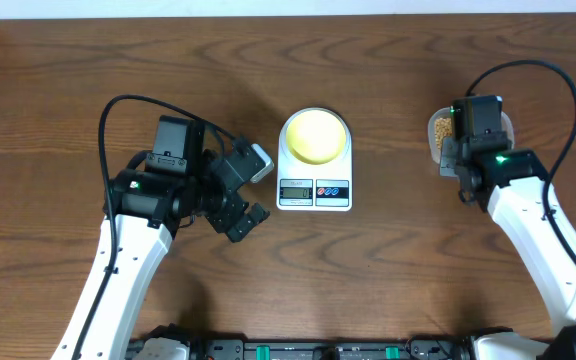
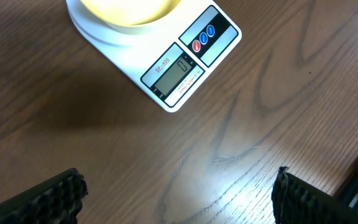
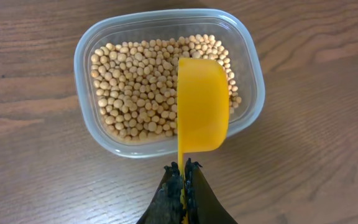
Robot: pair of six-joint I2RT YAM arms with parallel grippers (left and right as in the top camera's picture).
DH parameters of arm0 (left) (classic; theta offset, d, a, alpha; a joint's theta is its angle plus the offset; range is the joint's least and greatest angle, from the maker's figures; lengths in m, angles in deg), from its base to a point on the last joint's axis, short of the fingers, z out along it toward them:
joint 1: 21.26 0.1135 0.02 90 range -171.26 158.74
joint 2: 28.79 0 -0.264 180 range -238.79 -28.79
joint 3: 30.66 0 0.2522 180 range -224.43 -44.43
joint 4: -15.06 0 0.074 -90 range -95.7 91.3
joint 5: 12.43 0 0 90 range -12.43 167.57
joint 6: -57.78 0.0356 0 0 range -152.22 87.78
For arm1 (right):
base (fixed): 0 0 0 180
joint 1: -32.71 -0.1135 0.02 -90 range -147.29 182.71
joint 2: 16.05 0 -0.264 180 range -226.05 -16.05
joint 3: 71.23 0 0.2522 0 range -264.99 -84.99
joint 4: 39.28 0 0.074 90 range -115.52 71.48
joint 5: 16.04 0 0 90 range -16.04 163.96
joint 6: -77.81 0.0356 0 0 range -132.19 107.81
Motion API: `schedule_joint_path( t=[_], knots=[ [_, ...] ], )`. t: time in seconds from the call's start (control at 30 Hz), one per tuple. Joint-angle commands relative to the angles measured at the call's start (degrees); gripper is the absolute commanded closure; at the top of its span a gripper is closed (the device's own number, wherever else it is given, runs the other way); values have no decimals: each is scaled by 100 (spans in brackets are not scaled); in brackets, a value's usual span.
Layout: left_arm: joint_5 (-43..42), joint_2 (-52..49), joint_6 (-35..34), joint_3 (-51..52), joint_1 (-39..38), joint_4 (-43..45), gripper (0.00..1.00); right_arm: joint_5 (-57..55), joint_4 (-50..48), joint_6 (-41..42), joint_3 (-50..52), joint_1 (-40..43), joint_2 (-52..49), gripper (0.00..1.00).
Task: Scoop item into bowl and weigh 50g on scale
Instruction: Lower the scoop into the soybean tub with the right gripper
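spoon: our right gripper [image 3: 182,177] is pinched tight on the handle of the yellow measuring spoon [image 3: 202,106], jaws closed flat against it
beans: all of them sit in the clear tub [image 3: 248,74] at the right side of the table [image 1: 388,290], a tan layer of beans [image 3: 138,81] covering the bottom
spoon vs beans: the cup hangs over the right half of the tub, turned on its side, so we can't tell if anything's in it
long axis: handle runs straight out from the jaws toward the tub's far rim, so we'd guess the dig goes forward and down along that line
bowl: the pale yellow bowl [image 1: 315,135] sits on the round platform of the scale [image 1: 340,203] mid-table and looks empty to us
display: the display [image 2: 174,73] seems to read zero
direction to carry: the bowl lies off to the left of the tub, well apart
left gripper: our left gripper [image 2: 179,199] is spread wide with nothing in it, hovering over bare wood just front-left of the scale
nearer arm: left is closer to the scale, but the right one has the spoon, so the carry is probably its job
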Motion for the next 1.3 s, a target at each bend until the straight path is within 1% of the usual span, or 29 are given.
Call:
schedule_joint_path(
  t=[0.0,0.23,0.43,0.57,0.67,0.73,0.9,1.17,1.27],
  knots=[
    [-9,17,96,-105,31,-9,2,-72,-26,-201,-101,46,-175,99],
    [-7,17,96,-105,31,-9,2,-79,-118,-437,-101,46,-225,99],
    [-9,17,96,-105,31,-9,2,-144,-310,-800,-101,46,-225,99],
    [-9,17,96,-105,31,-11,2,-306,-450,-835,-98,46,-284,99],
    [-9,17,96,-105,31,-9,2,-610,-555,-844,-98,48,-459,99],
    [-9,17,96,-105,31,-9,2,-695,-629,-992,-98,52,-678,99],
    [-9,17,96,-105,31,-9,2,-874,-789,-1005,-98,52,-1102,99],
    [-9,17,96,-105,31,-9,2,-844,-887,-1003,-98,81,-1196,99],
    [-9,17,96,-105,31,-9,2,-479,-866,-1005,-101,181,-1193,99]
  ],
)
